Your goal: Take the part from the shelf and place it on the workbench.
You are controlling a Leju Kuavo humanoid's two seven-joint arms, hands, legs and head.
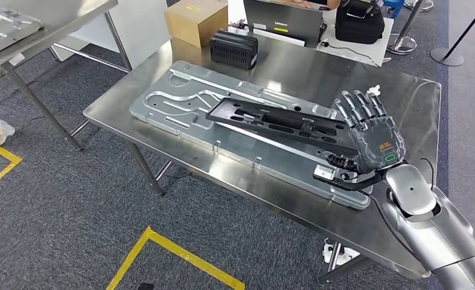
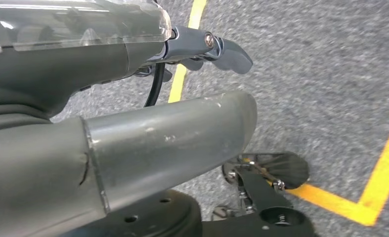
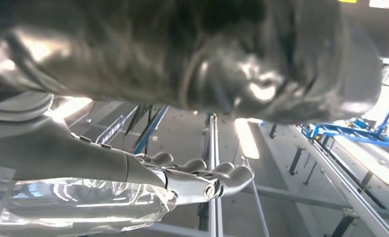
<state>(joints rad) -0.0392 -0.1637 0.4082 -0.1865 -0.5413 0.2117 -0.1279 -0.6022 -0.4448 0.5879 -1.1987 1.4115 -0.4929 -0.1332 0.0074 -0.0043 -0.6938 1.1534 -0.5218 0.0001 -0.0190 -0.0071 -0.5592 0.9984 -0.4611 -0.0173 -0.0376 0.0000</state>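
Fingers (image 1: 360, 107) of right hand (image 1: 372, 136) spread upright, thumb open in front of near end of black part (image 1: 277, 124), long axis running diagonally away across counter (image 1: 319, 69); left hand's grip can't tell.

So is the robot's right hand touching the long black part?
Not touching. In the head view the right hand has its thumb open in front of the near end of the black part, fingers spread upright above it, while the part lies on the grey metal plate.

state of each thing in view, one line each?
black part: lying flat on the grey plate, one end under the right hand
grey plate: flat on the workbench
right hand: fingers spread, thumb clear of the part
left hand: hanging over the floor, holding nothing
cardboard box: closed
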